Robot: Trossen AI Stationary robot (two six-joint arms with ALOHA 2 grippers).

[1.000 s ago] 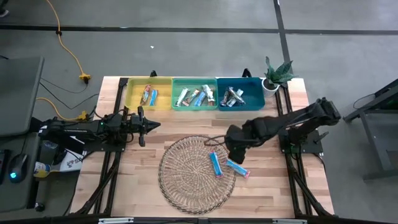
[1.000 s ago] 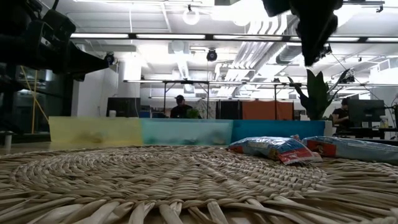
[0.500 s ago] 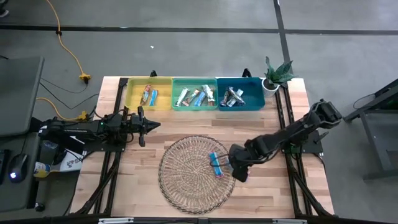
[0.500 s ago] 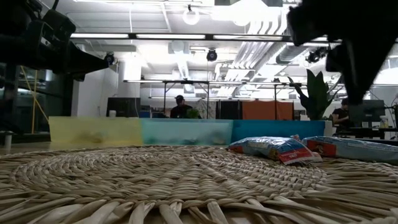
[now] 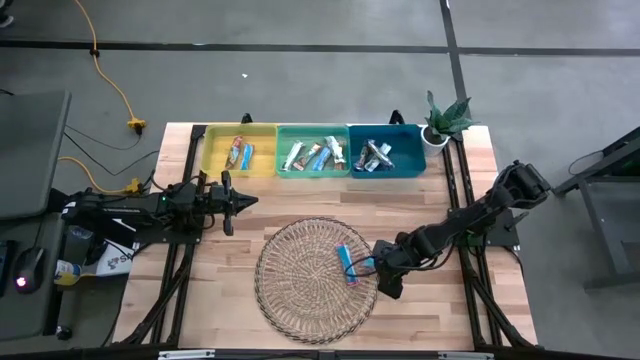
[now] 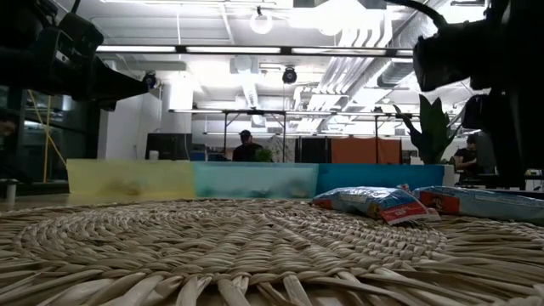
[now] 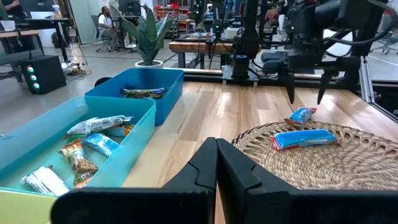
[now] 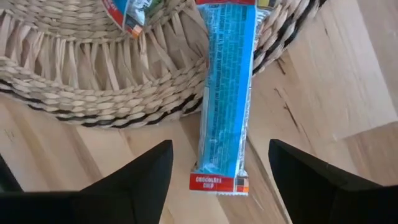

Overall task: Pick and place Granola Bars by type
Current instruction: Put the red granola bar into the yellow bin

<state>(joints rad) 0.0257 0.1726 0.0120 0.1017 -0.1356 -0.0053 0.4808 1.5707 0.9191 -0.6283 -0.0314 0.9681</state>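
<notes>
While the right claw (image 8: 219,180) hangs wide over a blue bar (image 8: 226,93) at the mat's (image 5: 300,290) 3 o'clock edge, pick step's on — next: drop & pinch.

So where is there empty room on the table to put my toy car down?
The wicker mat's left half is bare, and so is the wood strip between the mat and the three bins. It is crowded at the mat's right edge: two blue bars lie there with the open right gripper over one. The left gripper waits, shut, by the left edge.
</notes>
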